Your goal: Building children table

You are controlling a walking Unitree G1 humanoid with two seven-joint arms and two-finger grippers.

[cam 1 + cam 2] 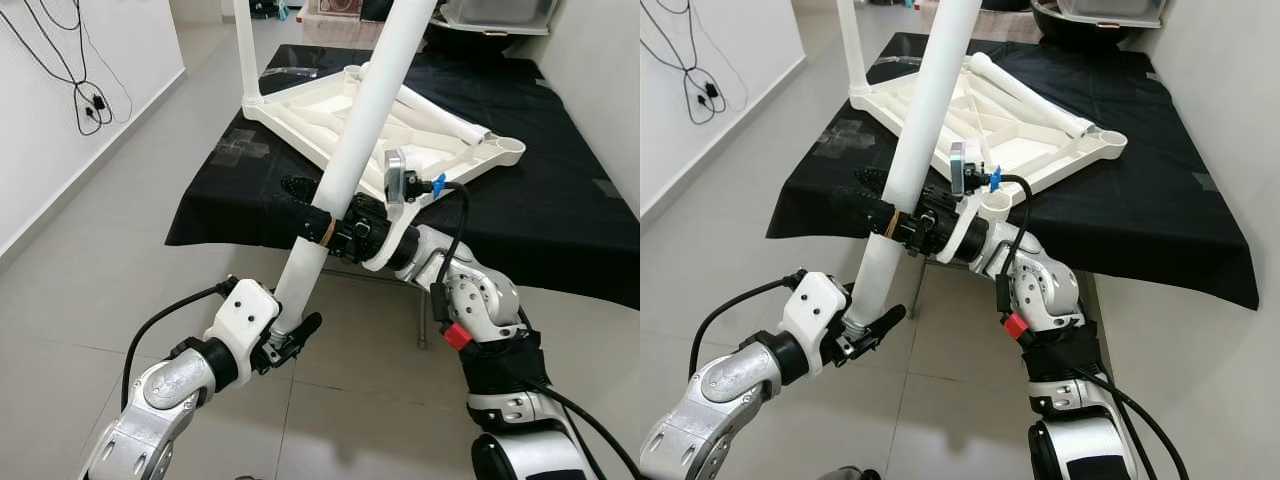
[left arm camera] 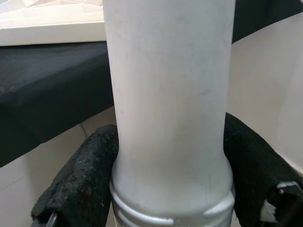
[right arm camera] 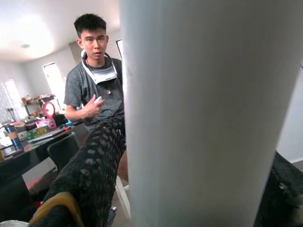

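A long white table leg (image 1: 365, 110) slants up from the floor side toward the table, held by both grippers. My left gripper (image 1: 288, 338) is shut on its lower end, just above the threaded tip; its black pads (image 2: 80, 184) press both sides of the leg (image 2: 170, 109). My right gripper (image 1: 318, 225) is shut on the same leg higher up, one finger (image 3: 90, 175) lying beside the leg (image 3: 208, 113). The white tabletop frame (image 1: 300, 120) lies upside down on the black cloth, with one leg standing upright at its far left corner (image 1: 245, 50).
The black-clothed table (image 1: 540, 200) fills the middle and right. Another white leg (image 1: 440, 115) lies across the frame. Cables (image 1: 85, 100) hang on the left wall over tiled floor. A person (image 3: 94, 80) is in the right wrist view's background.
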